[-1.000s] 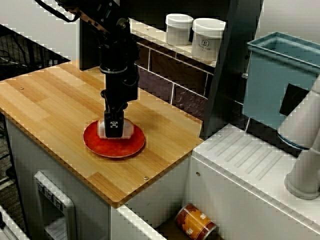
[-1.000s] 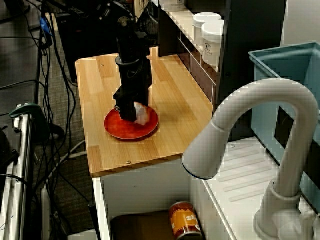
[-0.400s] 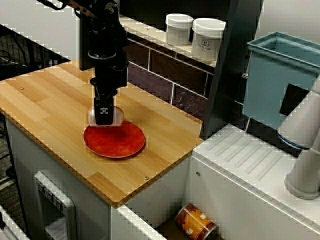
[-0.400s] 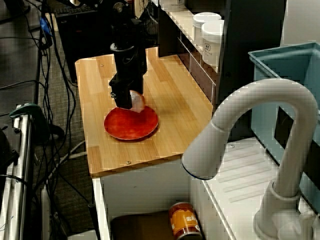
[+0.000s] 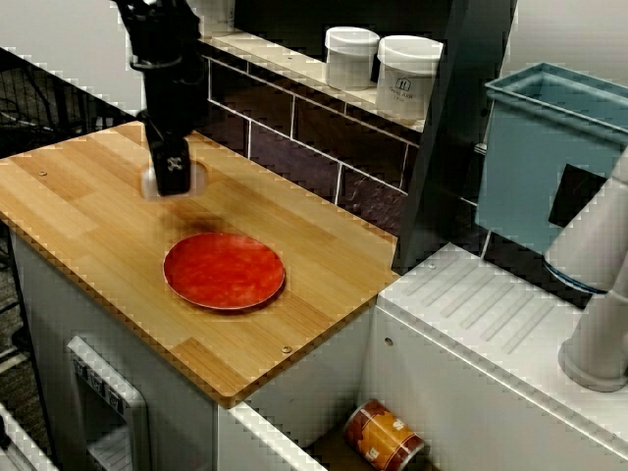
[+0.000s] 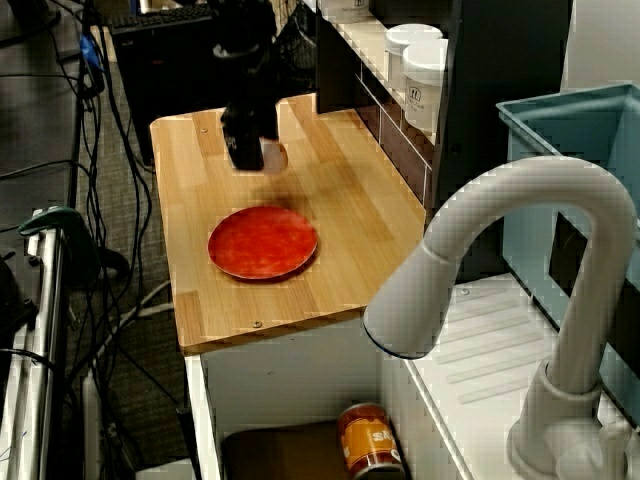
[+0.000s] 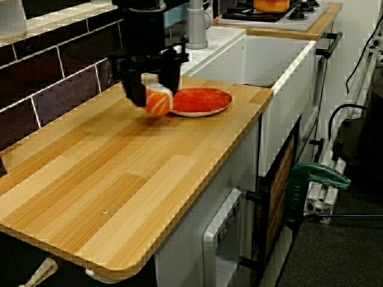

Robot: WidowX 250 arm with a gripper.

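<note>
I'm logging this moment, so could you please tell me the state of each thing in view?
Gripper: shut on sushi, raised above the counter.
Sushi: held in the air, apart from the plate.
Plate: flat on the counter.
Smaller jar: upright, lidded.
Larger jar: upright, lidded.
Can: on its side, below the counter.
Bin: open-topped.
</note>
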